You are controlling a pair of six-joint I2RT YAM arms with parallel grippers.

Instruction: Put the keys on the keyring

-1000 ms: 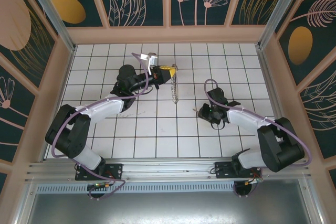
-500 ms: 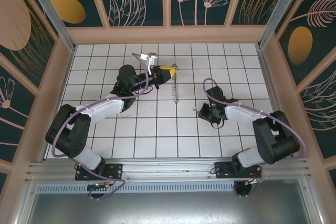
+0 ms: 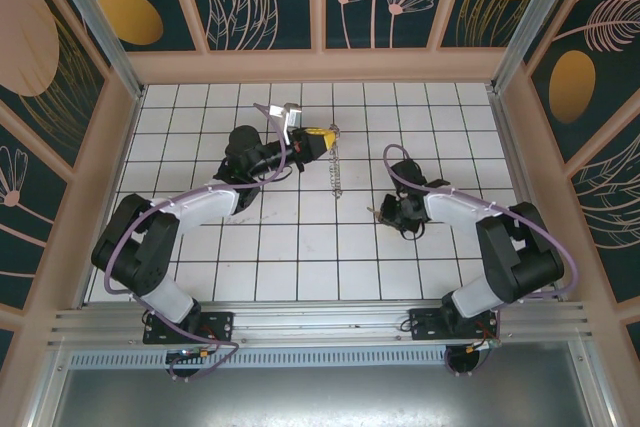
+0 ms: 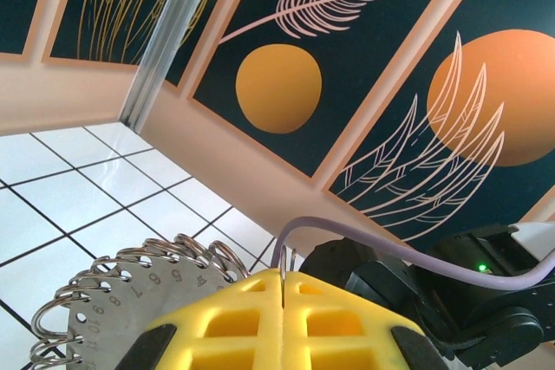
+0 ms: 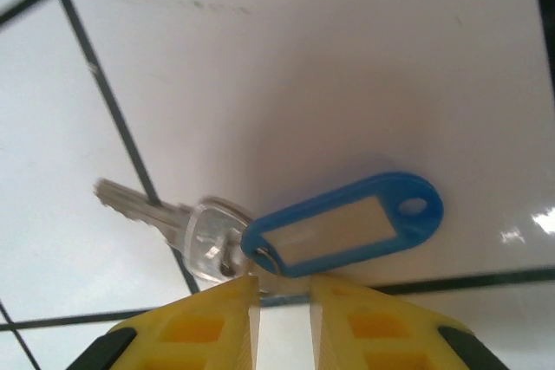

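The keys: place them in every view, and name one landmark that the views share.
Top external: the keys lie right of centre on a tile, just left of the right hand.
Right wrist: lower middle, silver key and blue tag flat on the floor, just beyond the open yellow fingertips.
Left wrist: the camera faces the far wall over the keyring.
Shared landmark: the white tiled floor with dark grid lines.

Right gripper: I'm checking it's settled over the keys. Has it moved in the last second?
Yes, slightly. The right gripper sits on the same tile beside the keys; it shifted slightly as its elbow folded inward.
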